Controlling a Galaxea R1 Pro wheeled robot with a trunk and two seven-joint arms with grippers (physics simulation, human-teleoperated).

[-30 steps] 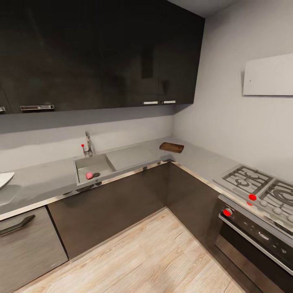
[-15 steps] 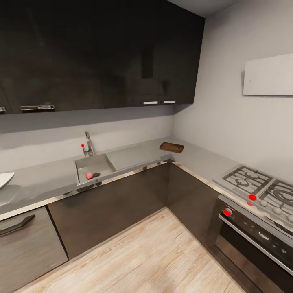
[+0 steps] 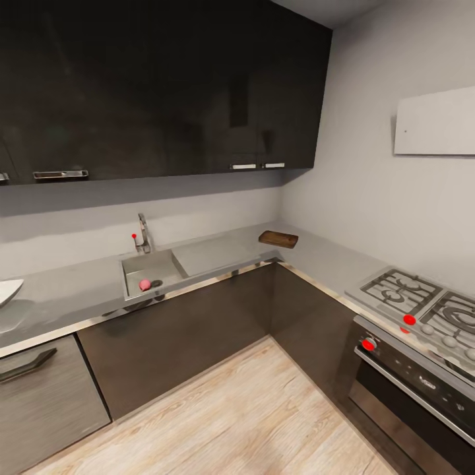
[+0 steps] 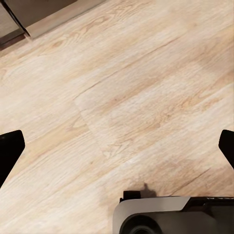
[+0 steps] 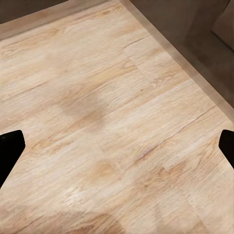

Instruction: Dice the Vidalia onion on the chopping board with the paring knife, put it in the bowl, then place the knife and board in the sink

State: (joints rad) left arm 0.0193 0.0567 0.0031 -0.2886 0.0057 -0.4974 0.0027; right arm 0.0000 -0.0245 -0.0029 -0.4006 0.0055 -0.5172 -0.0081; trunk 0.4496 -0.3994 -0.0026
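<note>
Onion [image 3: 144, 284]: I see it in the sink [image 3: 165, 266], beside the drain.
Board [image 3: 278, 239]: on the countertop [image 3: 72, 290], at the corner.
Bowl [image 3: 8, 291]: on the countertop, far left.
Left gripper [image 4: 117, 146]: fingers spread wide over wood floor [image 4: 122, 97].
Right gripper [image 5: 117, 144]: fingers spread wide over the floor, pinching nothing.
Stove [image 3: 422, 303]: right side.

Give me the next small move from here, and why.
Probably roll the base toward the sink: the Vidalia onion sits in its basin beside the drain, across open floor. The left claw and right claw are open, hanging over the wood floor, holding nothing.
</note>
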